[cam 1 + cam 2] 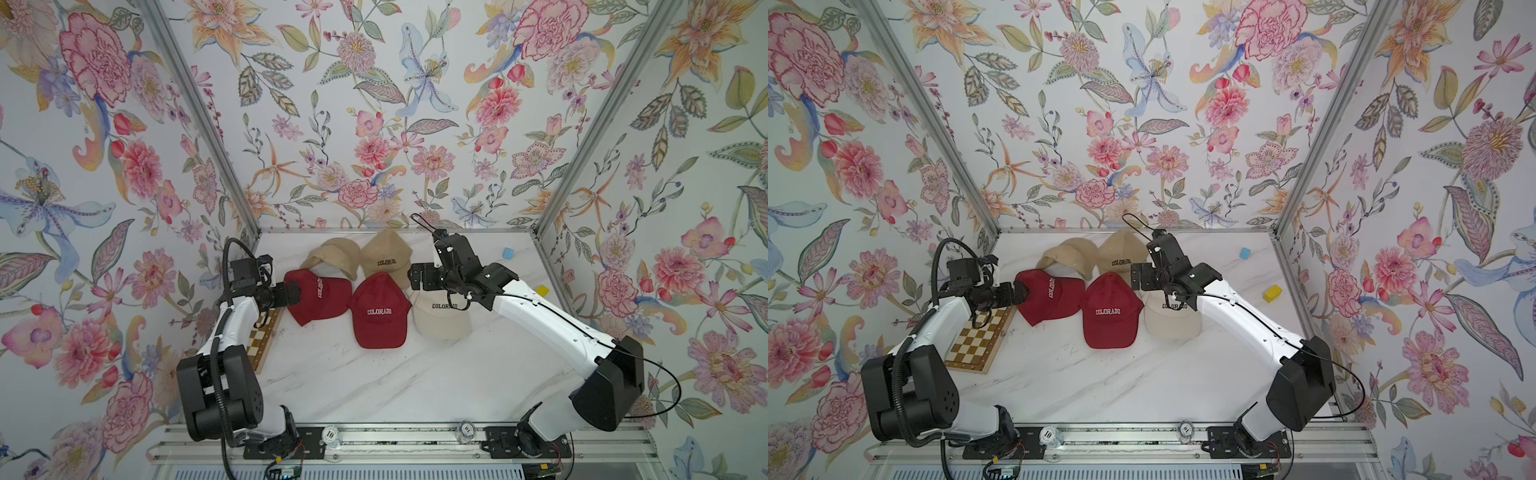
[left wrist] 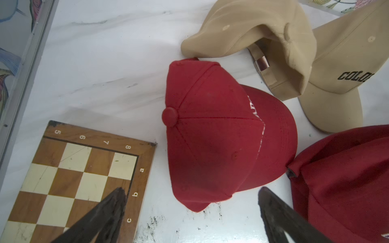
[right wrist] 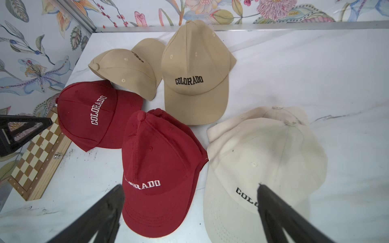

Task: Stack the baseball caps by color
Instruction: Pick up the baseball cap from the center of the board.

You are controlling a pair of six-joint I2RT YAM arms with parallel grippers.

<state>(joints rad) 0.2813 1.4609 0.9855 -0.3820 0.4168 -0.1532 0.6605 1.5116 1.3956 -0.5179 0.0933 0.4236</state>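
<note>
The left fingers are spread wide and grasp nothing. Just ahead of their tips a single red cap lies on the white marble table, crown button toward them and brim pointing away. Whether the tips touch its back edge cannot be told from the top views. Under and beside one left finger lies a wooden chessboard, flat on the table.

The right fingers are also released and hold nothing. They hang above the caps rather than on them. Below one finger lies a cream pair, two cream caps nested one on the other, COLORADO lettering up. Below the other finger lies a red pair, two red caps nested the same way, with the lower one's edge peeking out along the crown and brim. The two pairs lie close beside each other.

Farther out beyond the right fingers lies an upright tan cap, brim toward them. A second tan cap is tipped on its side against it, just beyond the single red cap.

Off to the outer side of the right arm, well apart from the caps, sit a yellow block and a blue block.
</note>
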